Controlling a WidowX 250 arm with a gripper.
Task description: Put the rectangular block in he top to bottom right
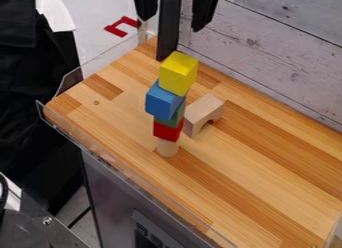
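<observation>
I hang at the far side of the scene, a little left of the middle, my claw point(170, 25) pointing down and spread, its two black fingers well apart. A black bar point(169, 29) stands upright in the gap as the camera sees it; how far behind me it is, I cannot tell. Nearer than my fingertips rises the tower, left of the middle on the wooden board point(260, 177). On its very top sits the yellow block point(178, 73), the one I am asked to move, one corner toward the camera. Under it is the blue block point(163, 101), turned and jutting out to the left. Below that comes the green block point(176, 116), mostly hidden, then the red block point(167, 130), and at the foot a pale cylinder point(167, 147) standing on the wood. Just right of the tower rests a plain wooden arch point(204, 113), its cut-out toward the near right; whether it touches the tower, I cannot tell. A clear rim point(123, 174) runs along the board's near left edge. Grey plank wall point(267, 57) rises along the far right side. Past the board at the far left lies a red piece point(121, 26) on a pale surface, and dark cloth point(33, 92) hangs further left.
</observation>
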